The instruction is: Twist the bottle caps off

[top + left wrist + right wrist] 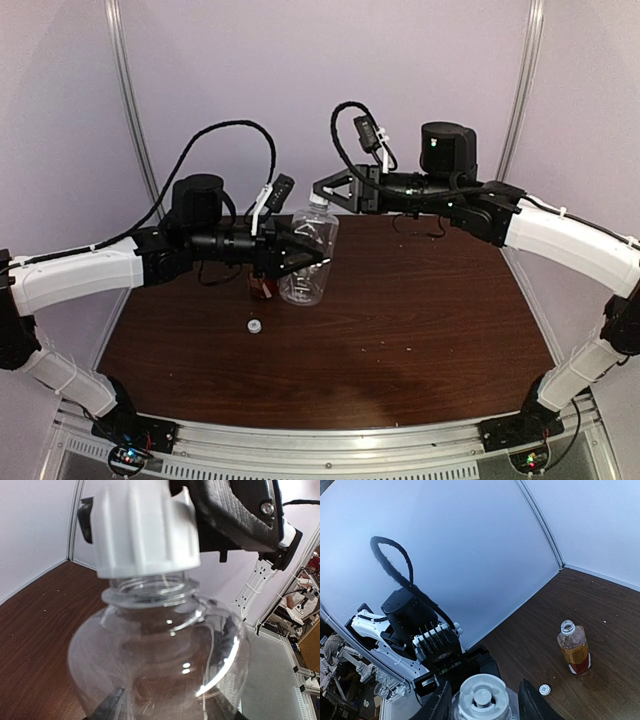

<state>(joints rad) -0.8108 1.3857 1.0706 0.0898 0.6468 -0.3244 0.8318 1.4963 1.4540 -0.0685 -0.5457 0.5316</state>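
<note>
My left gripper (298,257) is shut on the clear bottle (308,262) and holds it tilted above the table; its dark fingers (107,707) show low at both sides of the bottle's body (160,660). The bottle's whitish cap (142,527) sits high on the neck, with bare thread (150,587) below it. My right gripper (324,196) is closing on that cap (482,700), with one finger (437,705) on each side. The amber bottle (575,652) with a red label stands open on the table. Its cap (545,689) lies loose beside it, and shows in the top view (255,325).
The amber bottle (262,285) stands just behind and below my left gripper. The brown table (420,320) ends at pale walls, with metal corner posts (125,80) at back left and right. The left arm's black wrist (420,630) is lower than the right gripper and off to its left.
</note>
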